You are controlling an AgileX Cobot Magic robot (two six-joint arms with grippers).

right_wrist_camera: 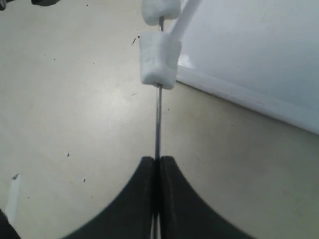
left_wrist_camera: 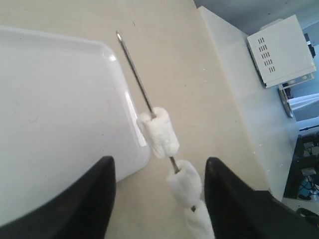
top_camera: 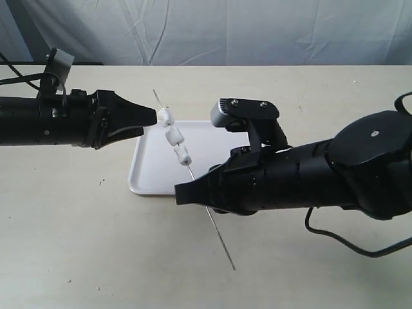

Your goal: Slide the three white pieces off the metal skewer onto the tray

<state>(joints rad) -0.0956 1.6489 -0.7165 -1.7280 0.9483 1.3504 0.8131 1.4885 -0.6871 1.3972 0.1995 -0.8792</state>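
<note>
Lab setup; cloth backdrop point(top_camera: 257, 26); beige table point(top_camera: 96, 244)

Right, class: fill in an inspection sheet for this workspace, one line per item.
Surface: beige table.
Job's things: three white pieces threaded on the metal skewer, raised near the tray.
Clutter: nothing seen.
Tools: left tool open, fingers just short of the pieces; right tool shut on the skewer.
Cables: black cable beside the right arm.
Surroundings: pale cloth backdrop; white vented box.
</note>
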